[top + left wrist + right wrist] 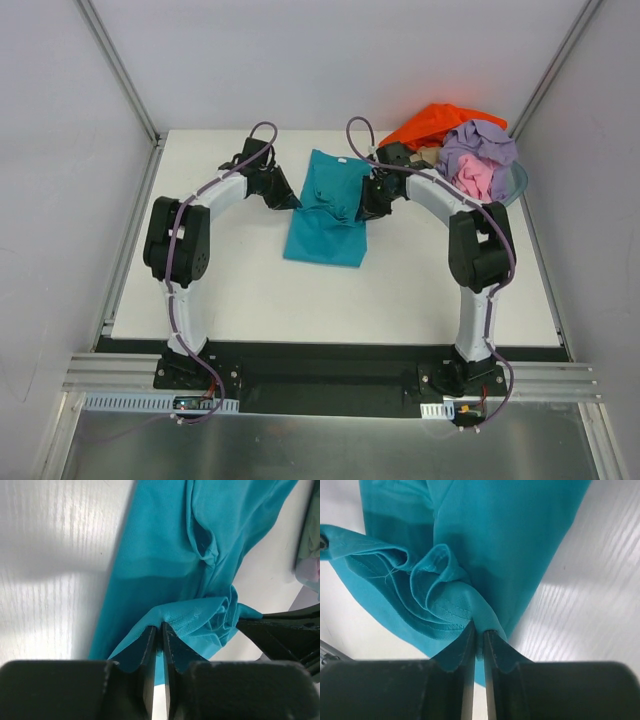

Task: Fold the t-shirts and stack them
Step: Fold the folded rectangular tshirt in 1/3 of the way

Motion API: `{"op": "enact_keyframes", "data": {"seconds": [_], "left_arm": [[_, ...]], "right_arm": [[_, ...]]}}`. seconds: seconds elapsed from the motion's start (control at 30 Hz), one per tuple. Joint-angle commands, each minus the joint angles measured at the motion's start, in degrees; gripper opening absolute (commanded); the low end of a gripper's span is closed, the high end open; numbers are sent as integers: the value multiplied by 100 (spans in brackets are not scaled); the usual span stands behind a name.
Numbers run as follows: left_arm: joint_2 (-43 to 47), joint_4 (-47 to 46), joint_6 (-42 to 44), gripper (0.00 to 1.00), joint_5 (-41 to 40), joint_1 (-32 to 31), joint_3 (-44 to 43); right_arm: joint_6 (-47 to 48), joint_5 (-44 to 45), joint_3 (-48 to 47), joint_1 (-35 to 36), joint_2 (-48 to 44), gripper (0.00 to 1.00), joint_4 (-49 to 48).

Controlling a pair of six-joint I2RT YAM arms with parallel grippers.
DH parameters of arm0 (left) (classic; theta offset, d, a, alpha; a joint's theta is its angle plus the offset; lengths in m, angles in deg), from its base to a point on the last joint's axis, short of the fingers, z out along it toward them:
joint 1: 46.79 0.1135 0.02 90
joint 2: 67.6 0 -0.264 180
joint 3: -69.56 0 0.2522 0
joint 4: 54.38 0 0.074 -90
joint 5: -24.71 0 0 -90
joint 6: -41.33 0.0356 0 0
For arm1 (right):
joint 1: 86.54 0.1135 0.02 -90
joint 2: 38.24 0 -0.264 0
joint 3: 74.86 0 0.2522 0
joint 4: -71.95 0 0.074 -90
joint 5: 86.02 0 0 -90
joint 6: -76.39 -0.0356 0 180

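Teal t-shirt (325, 215) lies on the white table (250, 290), about midway between the left and right edges and nearer the far edge than the near one. It is a narrow oblong with its long side running far to near.

Left gripper (160, 627) is at the shirt's left edge. I see its fingers nearly together, with a fold of teal cloth pinched between the tips and pulled up off the table.

Right gripper (479, 625) is at the shirt's right edge, clenched the same way on a bunched, stitched hem. The cloth ruffles up just beyond its tips.

Far right corner: a heap with the orange t-shirt (430, 125) at the back, lavender t-shirt (480, 145) on top and pink t-shirt (472, 178) in front. The grey-blue basin (518, 180) shows at the heap's right side.
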Motion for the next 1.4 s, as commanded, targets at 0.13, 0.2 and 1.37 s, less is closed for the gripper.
{"op": "enact_keyframes", "data": {"seconds": [0.13,0.2,1.37], "left_arm": [[-183,-47,42,51,102,116,-391],[44,-47,68,64,14,116,-321],[4950,155,-336,99,-804,116,4373]], "right_arm": [[66,-285,-851,-117,565,39,-80],[171,-294,-842,-125,443,50,-18],[602,-294,-1941,472,1436,97,-431]]}}
